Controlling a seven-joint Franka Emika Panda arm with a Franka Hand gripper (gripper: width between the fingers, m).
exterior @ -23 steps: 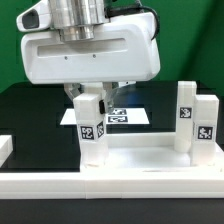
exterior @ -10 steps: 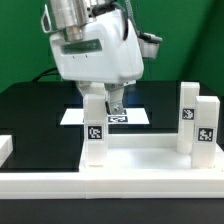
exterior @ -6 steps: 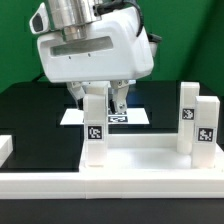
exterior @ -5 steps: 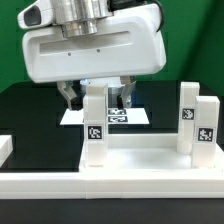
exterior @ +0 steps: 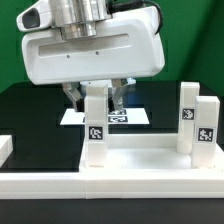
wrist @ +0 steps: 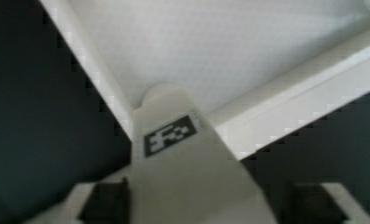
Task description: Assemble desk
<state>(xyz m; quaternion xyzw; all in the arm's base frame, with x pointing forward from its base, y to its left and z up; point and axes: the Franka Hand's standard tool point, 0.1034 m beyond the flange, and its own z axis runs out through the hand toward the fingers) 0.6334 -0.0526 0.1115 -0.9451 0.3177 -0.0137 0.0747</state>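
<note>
Narrowed since half a second ago: claw (exterior: 96,98) fingers drawn in from a wide straddle to either side of the upright leg (exterior: 93,128). Whether pads press the leg or stand just off it, cannot tell; closing, by the look of it. In the wrist view, same leg (wrist: 175,150) rising between the two dark fingertips (wrist: 104,202), tag facing the camera. Leg standing at a corner of the white panel (exterior: 140,160), apparently seated in its socket. Two more legs (exterior: 196,122) upright at the exterior view's right corner. Marker board (exterior: 128,116) flat on the black table (exterior: 30,115) behind. Judged: regripping, likely to twist the leg home.
</note>
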